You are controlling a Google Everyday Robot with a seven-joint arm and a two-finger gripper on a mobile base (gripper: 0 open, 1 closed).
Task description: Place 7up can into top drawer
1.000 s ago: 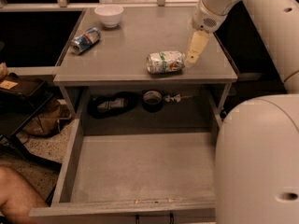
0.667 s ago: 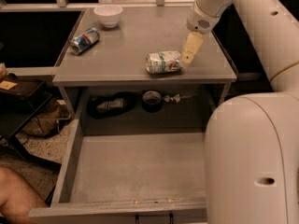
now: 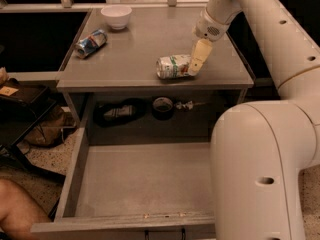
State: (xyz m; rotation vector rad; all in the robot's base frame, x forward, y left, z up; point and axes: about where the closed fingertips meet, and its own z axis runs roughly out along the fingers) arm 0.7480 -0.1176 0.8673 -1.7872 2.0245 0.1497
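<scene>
Grey tabletop (image 3: 140, 44), top drawer (image 3: 145, 179) wide open below.
Gripper (image 3: 198, 64) sits at the 7up can (image 3: 173, 67)'s end, grip unclear; a nudge could roll it off.

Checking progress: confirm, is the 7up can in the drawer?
No: the 7up can lies on the tabletop by the gripper, outside the top drawer.

We see a matt grey drawer (image 3: 145, 181), a metal 7up can (image 3: 172, 66) (dented, faintly shiny), and a smooth cream plastic gripper (image 3: 194, 70) at upper centre-right.

The pincer (image 3: 196, 64), just above the tabletop (image 3: 150, 39), hides the 7up can's (image 3: 172, 66) right end.
</scene>
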